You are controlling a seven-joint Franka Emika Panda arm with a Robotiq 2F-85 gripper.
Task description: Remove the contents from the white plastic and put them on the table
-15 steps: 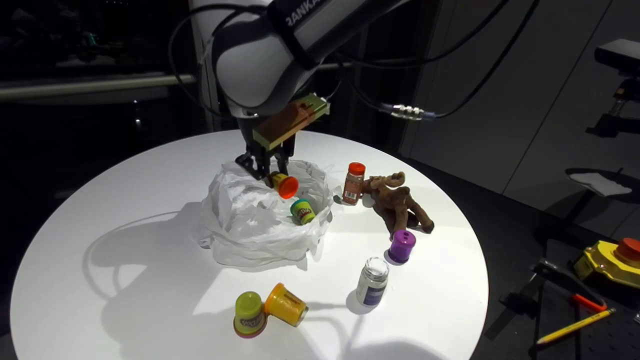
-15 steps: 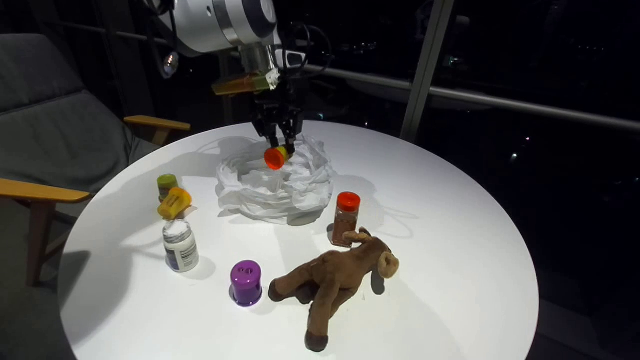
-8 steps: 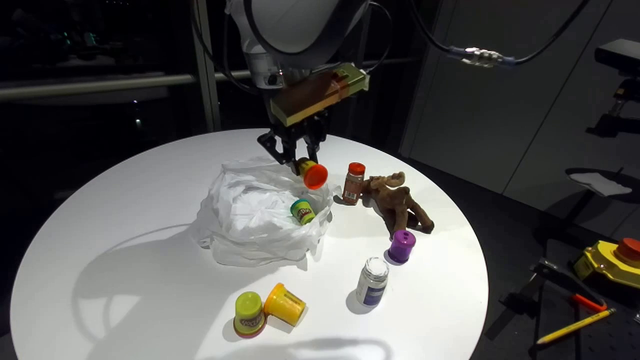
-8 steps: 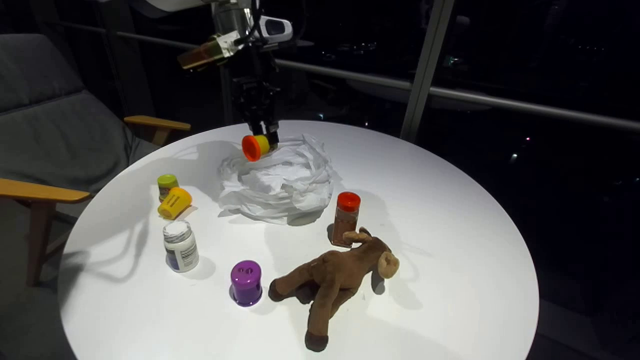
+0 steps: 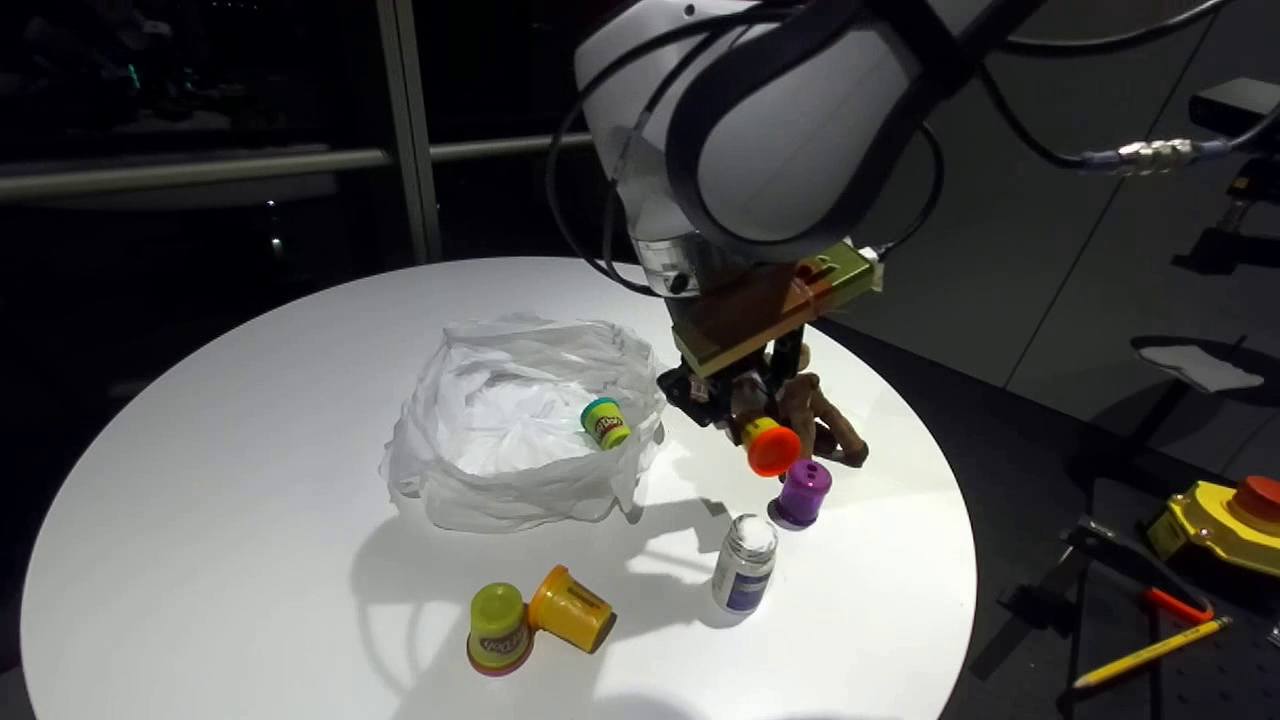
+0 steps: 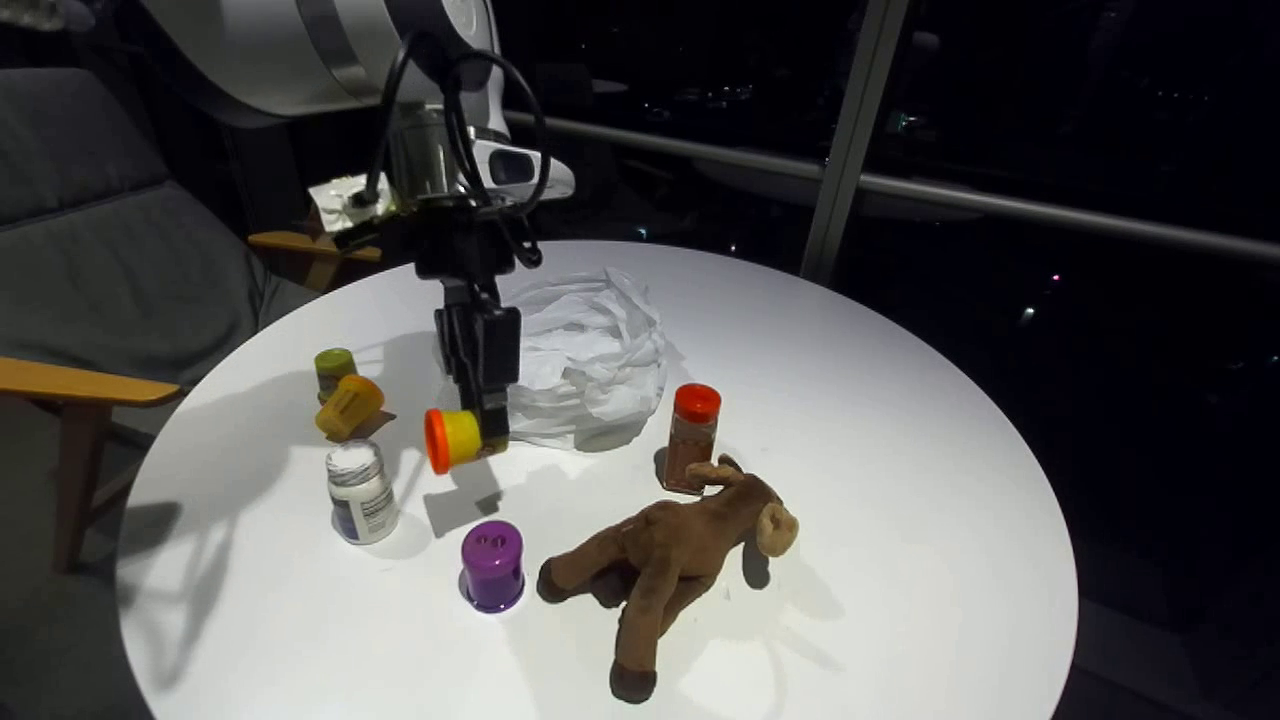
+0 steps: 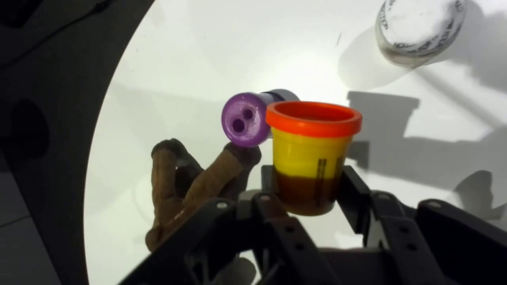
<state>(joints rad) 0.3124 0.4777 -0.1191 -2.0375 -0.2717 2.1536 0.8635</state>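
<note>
In an exterior view there's a round white table (image 5: 220,430), dark glass (image 5: 250,90) behind, crumpled plastic bag (image 5: 510,500) on it, green tub (image 5: 606,425) inside. In an exterior view, grey armchair (image 6: 90,260) alongside; robot arm (image 6: 265,50) bent, pointing down. Wrist view: gripper (image 7: 309,184) has an orange-lidded yellow tub (image 7: 311,152) pinched, up above the table.

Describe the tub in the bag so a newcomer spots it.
On the round white table, find the crumpled white plastic bag. Inside it, tilted, an exterior view shows a small lime-green tub. Its teal lid sets it apart from the other green tub, outside the bag.
</note>
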